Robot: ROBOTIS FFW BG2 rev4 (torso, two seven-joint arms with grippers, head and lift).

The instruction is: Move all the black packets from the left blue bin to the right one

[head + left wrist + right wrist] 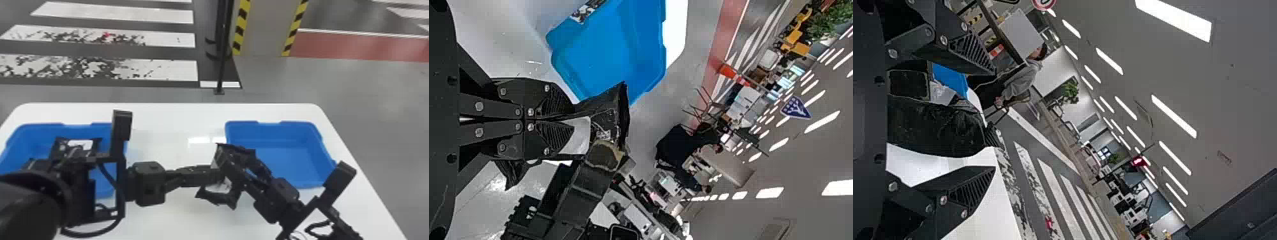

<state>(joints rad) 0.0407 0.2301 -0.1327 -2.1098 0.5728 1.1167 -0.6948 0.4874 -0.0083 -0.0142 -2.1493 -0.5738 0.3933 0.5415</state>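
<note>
Both arms are in over the white counter (178, 220), with the two blue bins near its sides. Left bin (40, 132) is partly behind the left arm (38, 198). Right bin (284, 150) sits at the other side, its near left part behind the right arm (319, 204).

Left hand (220, 174) is between the bins, clenched on a black packet (220, 197). In the left wrist view, the left hand (561, 120) has both fingers pinched in on it, with black film and a white patch sticking out past the tips.

Right hand (238, 159) comes in at a slant from the other side, right at the same packet. Right wrist view: the right hand (994, 121) is spread wide, nothing clamped; the packet lies between its fingers, nearer one than the other. Can't tell if either finger touches it.

Held packet is over the counter between the bins, just beside the right bin. Second packet (78, 145), black with a white label, is in the left bin, partly covered by the left arm.

Beyond the counter: a black post (222, 63), white floor stripes (166, 68) and a pillar (261, 32) with yellow-black edging.
</note>
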